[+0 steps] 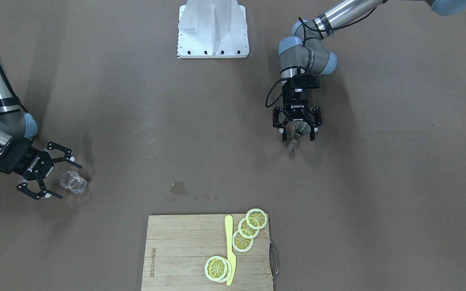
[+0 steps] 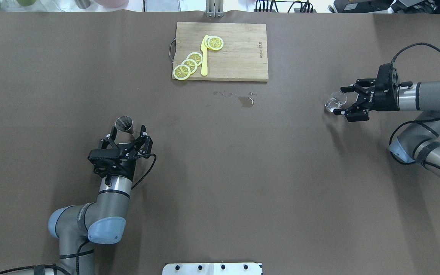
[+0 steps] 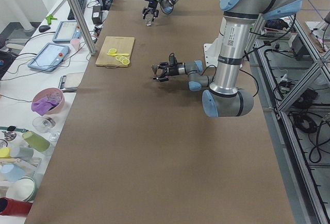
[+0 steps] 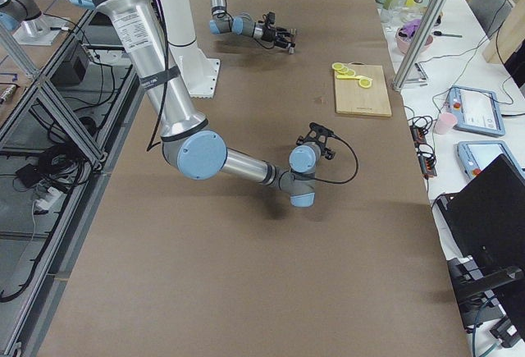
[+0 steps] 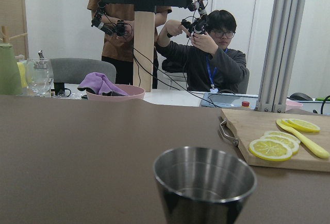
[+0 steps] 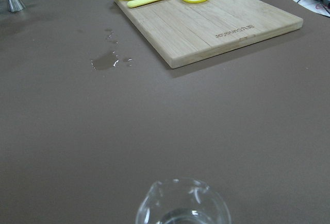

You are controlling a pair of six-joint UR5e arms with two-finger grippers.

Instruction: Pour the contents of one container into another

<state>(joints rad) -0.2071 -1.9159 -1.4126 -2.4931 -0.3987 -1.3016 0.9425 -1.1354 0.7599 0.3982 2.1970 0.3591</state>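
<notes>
We judge ourselves at the grasp. Our left gripper straddles the standing jigger, jaws spread; our right gripper is likewise unclenched at the glass tumbler, far across the table. Next both should clamp, then meet.

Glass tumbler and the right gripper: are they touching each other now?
Cannot tell. In the overhead view the right gripper has its jaws open around the glass tumbler, but the clear edges hide any gap or contact.
</notes>
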